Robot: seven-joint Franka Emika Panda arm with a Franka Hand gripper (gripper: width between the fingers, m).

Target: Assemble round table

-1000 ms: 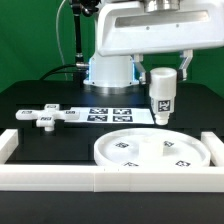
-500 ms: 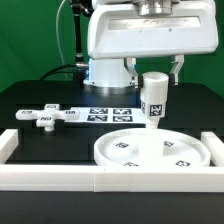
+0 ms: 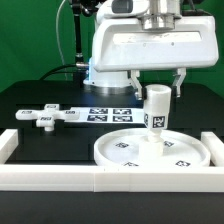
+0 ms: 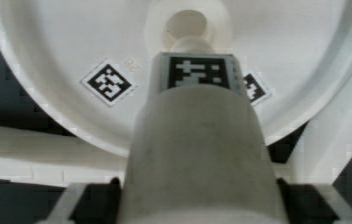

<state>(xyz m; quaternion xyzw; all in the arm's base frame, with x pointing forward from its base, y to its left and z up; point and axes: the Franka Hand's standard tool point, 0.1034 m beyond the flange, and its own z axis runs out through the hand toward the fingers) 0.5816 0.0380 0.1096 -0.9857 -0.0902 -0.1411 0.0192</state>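
The large rimmed round disc point(image 3: 152, 150) lies flat near the front rail, tags on its face. My gripper point(image 3: 156, 92) is shut on the short cylindrical leg point(image 3: 155, 113) and holds it upright over the disc's middle, its lower end at or just above the disc. In the wrist view the leg point(image 4: 198, 130) fills the centre between both fingers, pointing at the disc point(image 4: 66, 60). The cross-shaped base piece point(image 3: 44, 116) lies on the table at the exterior view's left.
The marker board point(image 3: 108, 113) lies behind the disc. The long white border rail point(image 3: 60, 178) runs along the front, with short ends at both sides. The arm's base stands at the back.
The gripper has carried the leg toward the exterior view's left and down, from beside the disc's far edge to over its middle.
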